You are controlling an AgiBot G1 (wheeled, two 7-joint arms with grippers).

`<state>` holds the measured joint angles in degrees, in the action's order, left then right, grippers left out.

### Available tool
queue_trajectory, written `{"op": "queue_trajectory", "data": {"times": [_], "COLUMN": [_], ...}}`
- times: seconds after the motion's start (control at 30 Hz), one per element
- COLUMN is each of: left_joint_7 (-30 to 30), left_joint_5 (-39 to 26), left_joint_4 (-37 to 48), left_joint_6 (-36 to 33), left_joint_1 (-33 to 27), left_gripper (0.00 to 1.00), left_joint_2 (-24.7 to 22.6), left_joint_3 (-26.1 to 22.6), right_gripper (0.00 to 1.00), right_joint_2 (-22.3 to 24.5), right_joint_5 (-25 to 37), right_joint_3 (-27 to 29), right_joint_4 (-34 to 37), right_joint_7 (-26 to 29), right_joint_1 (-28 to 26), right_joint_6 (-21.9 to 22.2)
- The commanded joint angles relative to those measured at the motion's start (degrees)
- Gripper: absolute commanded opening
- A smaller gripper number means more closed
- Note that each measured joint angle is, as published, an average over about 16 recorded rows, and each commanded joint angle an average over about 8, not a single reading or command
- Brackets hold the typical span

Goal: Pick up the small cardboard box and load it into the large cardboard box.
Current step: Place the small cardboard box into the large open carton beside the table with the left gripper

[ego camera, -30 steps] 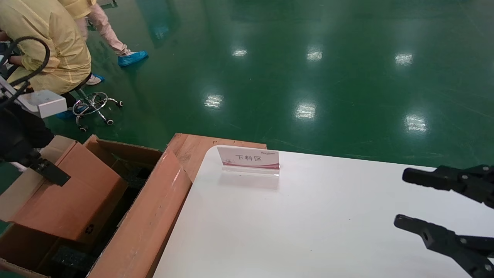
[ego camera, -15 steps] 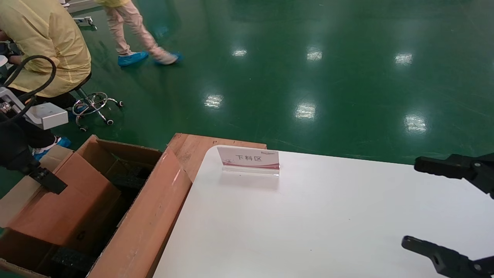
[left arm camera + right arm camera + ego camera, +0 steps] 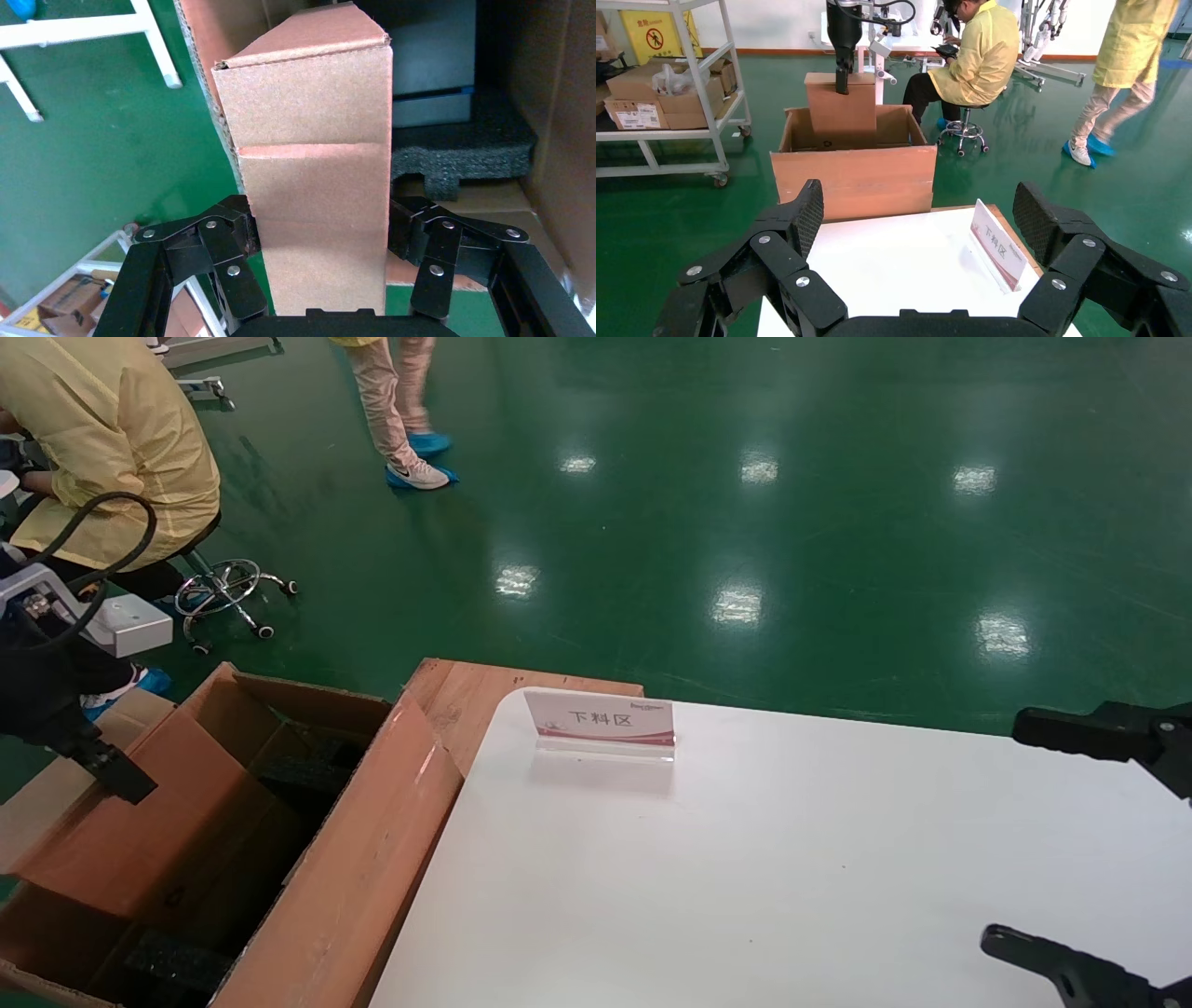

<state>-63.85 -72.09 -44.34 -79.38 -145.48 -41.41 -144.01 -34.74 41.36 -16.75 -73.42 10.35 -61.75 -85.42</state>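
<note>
Cardboard is gripped by the left gripper (image 3: 316, 277): the small cardboard box (image 3: 313, 175) is clamped between its two black fingers (image 3: 232, 260), one pressed on each side face. In the head view the left gripper (image 3: 88, 761) is seen at the far left, above the large cardboard box (image 3: 372, 859), and the small cardboard box (image 3: 140, 831) is held tilted, with its lower part already inside the opening of the big carton. A black foam pad (image 3: 177, 961) is visible at the bottom of the large carton, near its front corner; in the left wrist view another foam pad (image 3: 464, 147) is seen beside the small box, with a dark flat object (image 3: 430, 63) lying on it. From the right wrist view the small cardboard box (image 3: 842, 109) is seen standing upright in the large cardboard box (image 3: 856, 175), held from above by the left gripper (image 3: 842, 81).

The right gripper (image 3: 1090, 845) is held above the right edge of the white table (image 3: 745, 877), its fingers spread wide apart and nothing between them. On the table, near the far left corner, a small sign holder (image 3: 601, 724) with Chinese characters is placed. The large carton stands just beside the left edge of the table, with a wooden board (image 3: 466, 696) behind the table corner. On the green floor (image 3: 745, 477) a seated person in a yellow coat (image 3: 102, 449) is seen on a stool (image 3: 223, 589), and the legs of a walking person (image 3: 400, 402) are seen farther away
</note>
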Motion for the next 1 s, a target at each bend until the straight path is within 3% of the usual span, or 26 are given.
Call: {"op": "queue_trajectory", "data": {"times": [0.03, 1.0], "left_joint_7": [0.82, 9.53], "left_joint_5": [0.12, 4.58], "left_joint_4": [1.05, 22.17], "left_joint_6": [0.45, 2.14], "left_joint_1": [1.05, 18.42], "left_gripper": [0.0, 0.0], "left_joint_2": [-0.29, -5.96], "left_joint_3": [0.07, 1.83], "right_gripper": [1.0, 1.0], "right_joint_2": [0.0, 0.04], "right_joint_5": [0.0, -0.07], "right_joint_3": [-0.01, -0.1], "right_joint_4": [0.0, 0.0], "right_joint_7": [0.0, -0.05], "right_joint_1": [0.0, -0.02], "right_joint_6": [0.0, 0.04]}}
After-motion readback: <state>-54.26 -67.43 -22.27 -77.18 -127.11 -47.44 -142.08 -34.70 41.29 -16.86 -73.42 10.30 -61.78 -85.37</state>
